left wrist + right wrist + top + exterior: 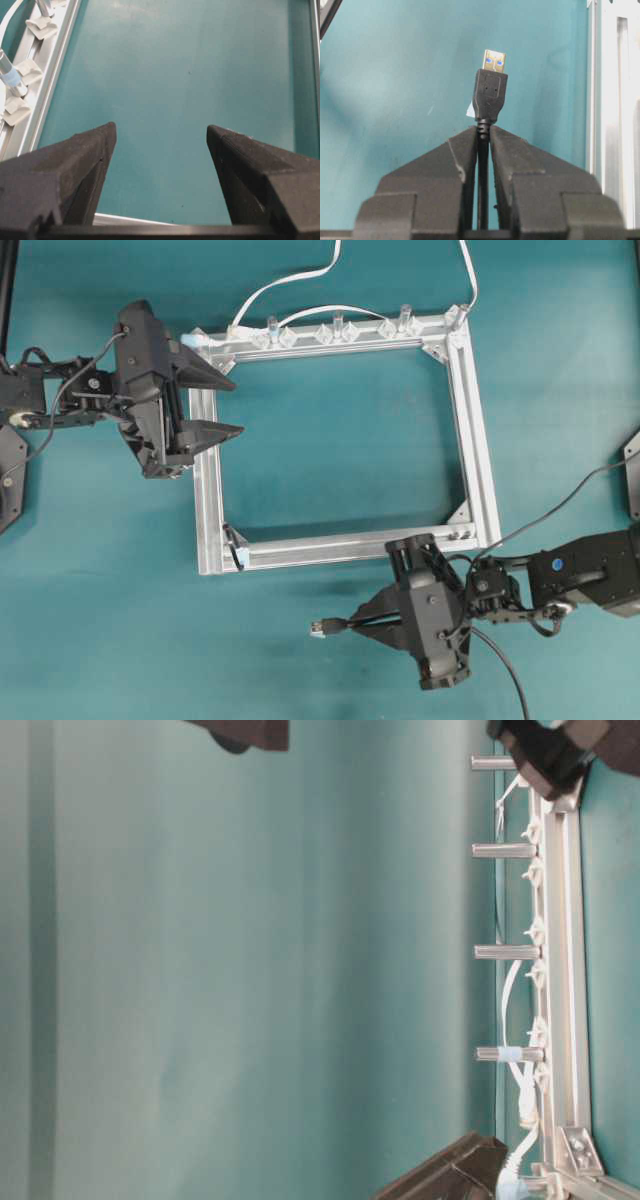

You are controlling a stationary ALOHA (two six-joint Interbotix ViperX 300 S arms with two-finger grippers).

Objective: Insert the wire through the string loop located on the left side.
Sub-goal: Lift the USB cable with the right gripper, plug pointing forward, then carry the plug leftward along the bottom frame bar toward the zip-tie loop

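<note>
The wire's black plug (pixel 333 625) with its metal tip sticks out to the left of my right gripper (pixel 358 625), below the frame's near rail. In the right wrist view the right gripper (pixel 483 131) is shut on the wire just behind the plug (pixel 490 92). The string loop (pixel 236 545), thin and dark with a pale bluish bit, sits at the frame's near-left corner, apart from both grippers. My left gripper (pixel 236 408) stands open over the frame's left rail. In the left wrist view the left gripper (pixel 160 132) holds nothing.
The silver aluminium frame (pixel 480 440) lies flat on the teal table. Clear clips (pixel 335 333) and short posts line its far rail, with a white cable (pixel 290 280) running off the back. The frame's rail (pixel 610 100) runs beside the plug on its far side.
</note>
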